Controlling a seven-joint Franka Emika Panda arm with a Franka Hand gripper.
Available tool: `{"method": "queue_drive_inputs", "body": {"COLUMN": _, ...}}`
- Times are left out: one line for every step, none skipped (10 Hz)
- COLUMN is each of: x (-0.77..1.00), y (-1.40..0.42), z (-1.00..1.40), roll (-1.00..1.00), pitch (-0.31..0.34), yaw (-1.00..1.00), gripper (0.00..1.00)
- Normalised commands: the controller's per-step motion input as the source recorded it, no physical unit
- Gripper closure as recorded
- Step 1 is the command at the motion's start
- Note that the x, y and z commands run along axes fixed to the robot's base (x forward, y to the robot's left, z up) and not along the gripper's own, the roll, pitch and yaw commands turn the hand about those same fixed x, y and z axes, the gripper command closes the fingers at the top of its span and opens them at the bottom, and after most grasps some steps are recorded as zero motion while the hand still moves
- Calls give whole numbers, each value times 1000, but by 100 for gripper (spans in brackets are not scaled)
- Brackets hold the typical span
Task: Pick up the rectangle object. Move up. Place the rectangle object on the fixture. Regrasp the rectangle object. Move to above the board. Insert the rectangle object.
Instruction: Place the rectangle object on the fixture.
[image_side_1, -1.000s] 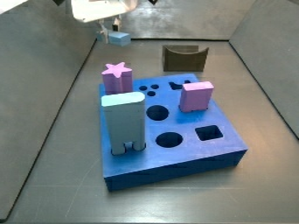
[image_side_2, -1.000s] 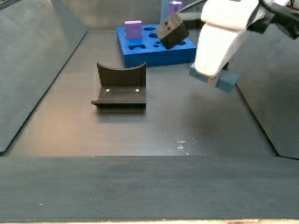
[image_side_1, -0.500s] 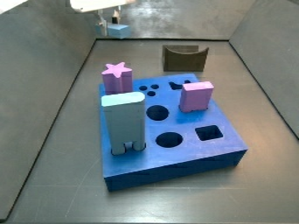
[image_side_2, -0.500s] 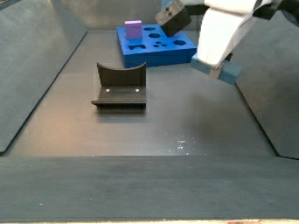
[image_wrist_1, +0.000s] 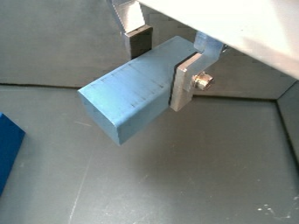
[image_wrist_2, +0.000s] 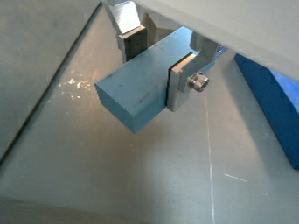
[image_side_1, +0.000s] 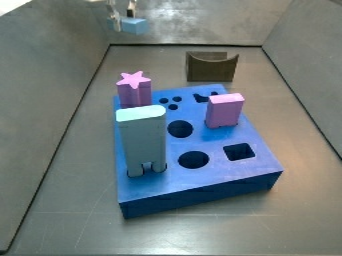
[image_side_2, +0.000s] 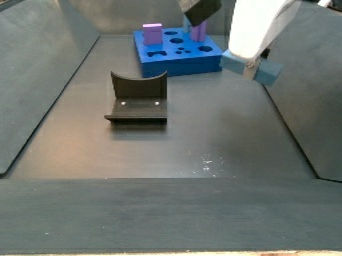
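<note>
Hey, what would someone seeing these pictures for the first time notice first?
Probably the grey-blue bar clamped in the gripper, filling both wrist views and hanging clear above the floor. Next, in a side view, the blue board mid-floor with a pink star block, a pink block and a tall pale blue block, the dark fixture behind it.

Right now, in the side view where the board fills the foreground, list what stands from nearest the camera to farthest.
Pale blue legged block → pink block → pink star piece, all on the board → fixture on the floor → hand at the far end, holding the rectangle object off the floor.
</note>
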Motion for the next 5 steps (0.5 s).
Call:
{"method": "queue_drive_inputs", "body": {"x": -37, "y": 3, "z": 949, "roll": 204, "pitch": 161, "yaw": 31, "gripper": 100}}
{"method": "queue_drive_inputs", "body": {"x": -31, "y": 5, "z": 860, "roll": 193, "pitch": 156, "yaw": 31, "gripper": 100}}
{"method": "queue_drive_inputs", "body": {"x": -25, "y": 7, "z": 734, "roll": 184, "pitch": 160, "yaw": 29, "gripper": 100}}
{"method": "queue_drive_inputs", "body": {"x": -17, "y": 9, "z": 634, "roll": 163, "pitch": 158, "yaw": 27, "gripper": 100}}
{"method": "queue_drive_inputs", "body": {"x": -14, "y": 14, "z": 494, "roll": 162, "pitch": 166, "yaw": 27, "gripper": 100}}
